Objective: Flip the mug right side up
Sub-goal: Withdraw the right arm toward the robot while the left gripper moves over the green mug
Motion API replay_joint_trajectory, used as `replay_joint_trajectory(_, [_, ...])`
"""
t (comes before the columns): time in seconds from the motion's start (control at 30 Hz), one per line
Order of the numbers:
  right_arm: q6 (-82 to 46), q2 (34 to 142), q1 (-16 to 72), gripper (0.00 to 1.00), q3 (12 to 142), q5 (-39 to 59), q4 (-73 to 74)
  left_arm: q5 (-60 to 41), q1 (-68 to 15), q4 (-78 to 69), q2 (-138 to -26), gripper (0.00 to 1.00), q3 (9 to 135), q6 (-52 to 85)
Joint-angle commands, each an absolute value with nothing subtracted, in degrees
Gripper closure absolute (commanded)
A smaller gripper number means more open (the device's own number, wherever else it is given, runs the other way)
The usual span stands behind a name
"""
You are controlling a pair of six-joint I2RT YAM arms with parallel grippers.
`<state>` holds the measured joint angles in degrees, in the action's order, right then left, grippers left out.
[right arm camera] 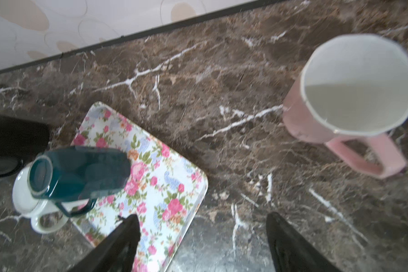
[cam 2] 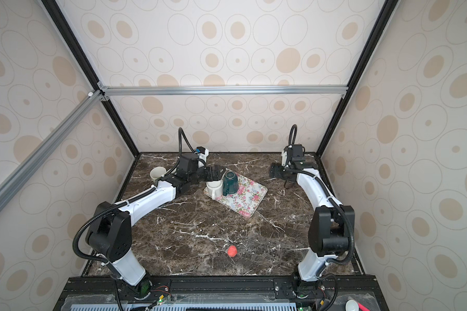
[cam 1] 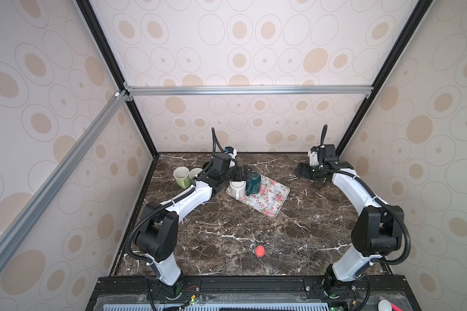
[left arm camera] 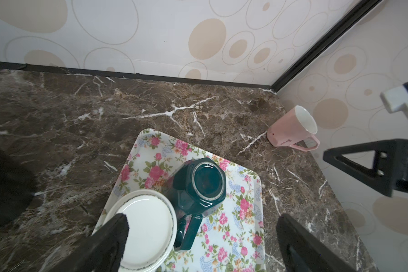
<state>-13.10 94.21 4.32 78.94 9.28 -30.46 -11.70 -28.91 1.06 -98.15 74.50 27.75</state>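
On the marble table (cam 1: 227,229), the inverted dark green mug (cam 1: 253,184) stands on the floral tray (cam 1: 272,199), a white mug (cam 1: 238,188) just beside it at eight o'clock, so your left end effector (cam 1: 246,173), jaws apart like the right end effector (cam 1: 303,171), may knock that neighbour off the tray.

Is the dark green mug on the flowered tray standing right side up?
No, the dark green mug stands mouth down, its base facing up.

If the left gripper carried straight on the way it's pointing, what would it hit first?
Probably the upside-down dark green mug on the floral tray, ahead between the open left gripper's fingers. The white mug beside one finger may be brushed; depth is unclear.
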Motion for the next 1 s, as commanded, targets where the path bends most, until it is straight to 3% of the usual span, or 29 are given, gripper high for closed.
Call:
replay_joint_trajectory(0.0, [-15.40,87.82,6.06,0.12,75.18,11.16,-26.72,-8.18,-31.29,8.10,-96.96,0.02,79.13,23.05])
replay_joint_trajectory(0.23, [-19.93,75.49,6.94,0.05,60.28,19.78,-20.78,-8.22,-34.78,13.82,-101.35,0.03,84.39,21.64])
replay_joint_trajectory(0.4, [-22.18,66.13,7.48,0.04,46.98,27.17,-13.77,-4.02,-38.03,21.80,-106.39,0.10,91.19,17.78])
replay_joint_trajectory(0.57, [-22.68,60.04,7.87,0.05,38.88,28.36,-11.82,-1.83,-39.19,27.47,-110.30,0.19,95.77,17.07])
replay_joint_trajectory(0.97, [-31.78,51.52,7.82,0.00,23.65,35.99,4.17,4.10,-39.73,33.12,-114.27,0.19,98.08,15.83])
